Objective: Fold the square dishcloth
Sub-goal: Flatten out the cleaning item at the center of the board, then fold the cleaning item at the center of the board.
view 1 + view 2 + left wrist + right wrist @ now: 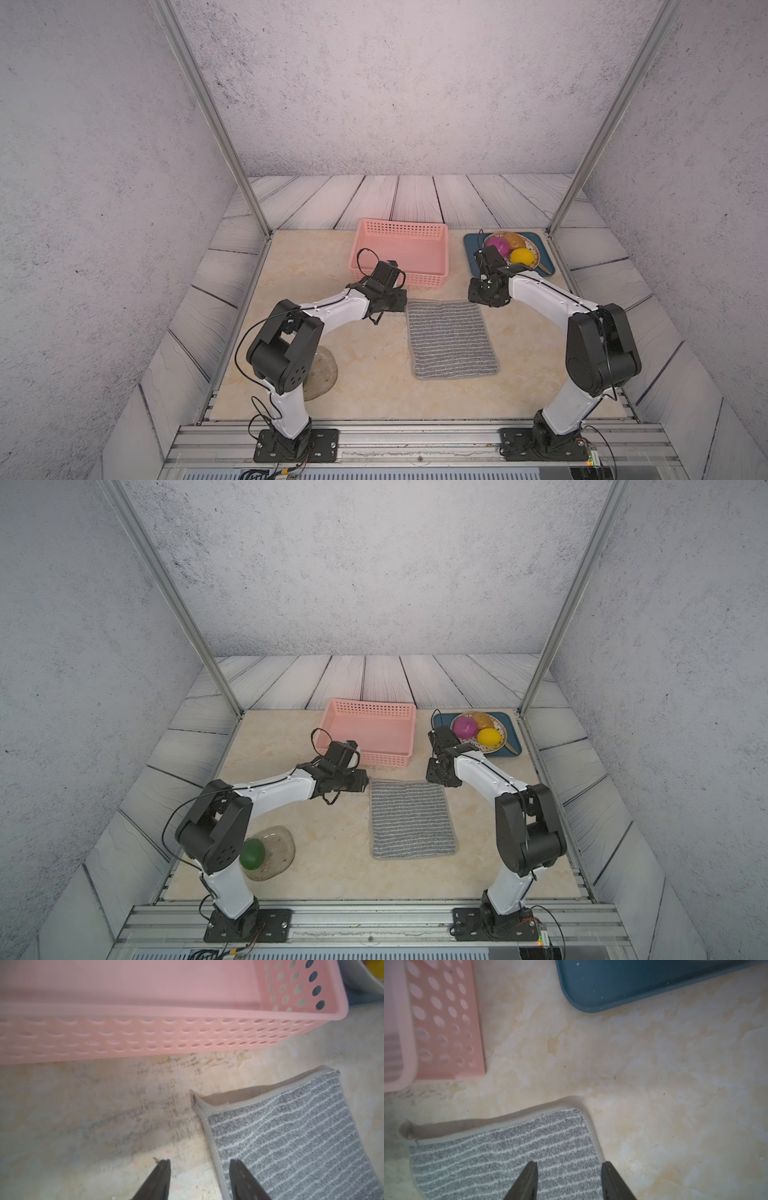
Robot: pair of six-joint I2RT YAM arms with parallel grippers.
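The left hand (pixel 199 1164) is spread open and holds nothing, one finger above the edge of the dishcloth (pixel 451 338) and one above the bare surface (pixel 374 374). The right hand (pixel 570 1165) is spread open and empty too, above the dishcloth's other corner near the pink basket (pixel 401 249). The striped dishcloth lies flat on the surface, just in front of that basket.

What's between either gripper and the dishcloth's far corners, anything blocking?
Nothing visible. The left gripper and right gripper are both open, each straddling a side edge of the square dishcloth near a far corner. The pink basket sits beyond the cloth's far edge, apart from it.
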